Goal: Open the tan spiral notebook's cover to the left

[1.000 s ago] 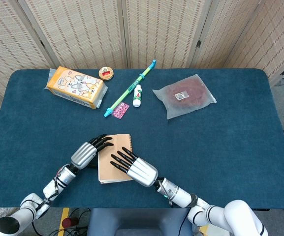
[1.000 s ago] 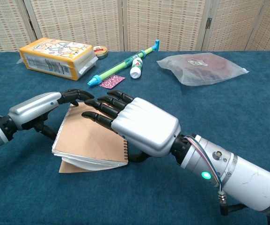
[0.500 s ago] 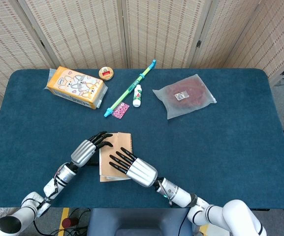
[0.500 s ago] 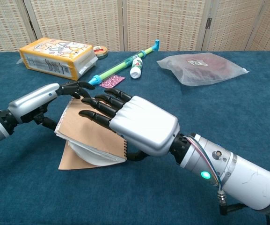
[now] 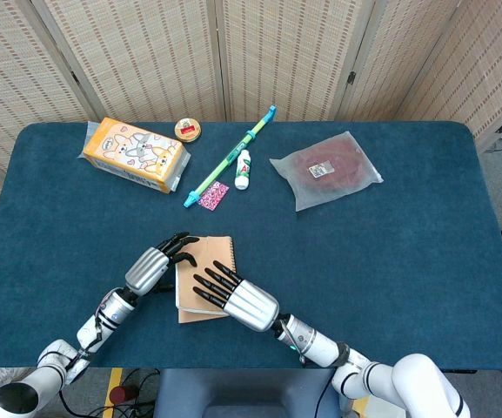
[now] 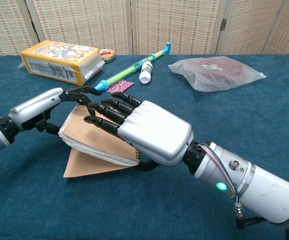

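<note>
The tan spiral notebook [image 5: 209,254] [image 6: 100,141] lies near the table's front edge, between my hands. Its wire spiral runs along the right side. The cover and page block are tilted up at the left, while the bottom tan sheet [image 6: 84,167] stays flat on the cloth. My left hand [image 5: 151,268] [image 6: 37,107] grips the raised far-left corner, fingers over the edge and thumb beneath. My right hand [image 5: 247,302] [image 6: 155,132] rests with fingers stretched over the cover and its thumb tucked under the spiral side. Much of the cover is hidden by that hand.
At the back of the blue table [image 5: 390,261] stand an orange cartoon box [image 5: 137,154], a small round tin [image 5: 188,130], a green tube [image 5: 230,155], a white bottle [image 5: 243,169], a pink packet [image 5: 213,195] and a clear bag [image 5: 324,169].
The notebook's left edge has risen, and the gap between the page block and the bottom sheet has widened. Both hands stayed on the notebook and shifted only slightly.
</note>
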Controlling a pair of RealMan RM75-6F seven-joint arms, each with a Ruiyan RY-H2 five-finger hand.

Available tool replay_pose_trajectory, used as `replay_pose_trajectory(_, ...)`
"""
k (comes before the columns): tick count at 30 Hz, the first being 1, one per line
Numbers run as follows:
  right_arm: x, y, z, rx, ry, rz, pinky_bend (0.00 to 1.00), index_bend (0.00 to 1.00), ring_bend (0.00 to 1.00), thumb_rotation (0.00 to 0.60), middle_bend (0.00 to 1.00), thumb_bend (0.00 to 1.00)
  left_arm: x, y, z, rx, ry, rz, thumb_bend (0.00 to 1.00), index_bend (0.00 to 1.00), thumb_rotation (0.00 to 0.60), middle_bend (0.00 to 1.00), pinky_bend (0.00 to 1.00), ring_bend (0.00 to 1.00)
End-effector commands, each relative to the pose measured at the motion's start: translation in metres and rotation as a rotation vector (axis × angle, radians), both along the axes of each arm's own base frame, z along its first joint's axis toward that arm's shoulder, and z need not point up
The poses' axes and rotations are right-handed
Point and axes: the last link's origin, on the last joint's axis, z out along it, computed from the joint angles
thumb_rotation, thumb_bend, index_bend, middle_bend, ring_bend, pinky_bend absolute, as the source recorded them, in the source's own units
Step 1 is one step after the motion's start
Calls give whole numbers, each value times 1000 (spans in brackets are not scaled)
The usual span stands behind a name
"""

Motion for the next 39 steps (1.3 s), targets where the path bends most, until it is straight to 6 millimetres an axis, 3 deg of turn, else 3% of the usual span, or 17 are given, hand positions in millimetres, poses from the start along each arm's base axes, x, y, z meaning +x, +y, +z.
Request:
replay_pose_trajectory(1,-1,0,2,-9,5,10,0,0,0,600,0,0,0,0,0,-1,-3,-1,624,479,600,171,241,89)
replay_pose_trajectory(9,-7,3,29,-77,11,48,0,0,0,600,0,0,-3,0,5,7,-2,-9,656,516,600,177,241,91)
replay_pose_trajectory(22,-22,15,145,-313,-108,50,0,0,0,600,0,0,-3,-1,35,66,71,-125,656,520,600,178,241,91)
replay_pose_trajectory(29,-45,21,193,-407,-103,-55,0,0,0,600,0,0,21,-5,41,74,138,-263,656,518,600,178,240,91)
replay_pose_trajectory(39,-78,26,225,-443,-86,-238,0,0,0,600,0,0,84,-21,28,28,209,-457,657,513,600,178,239,91)
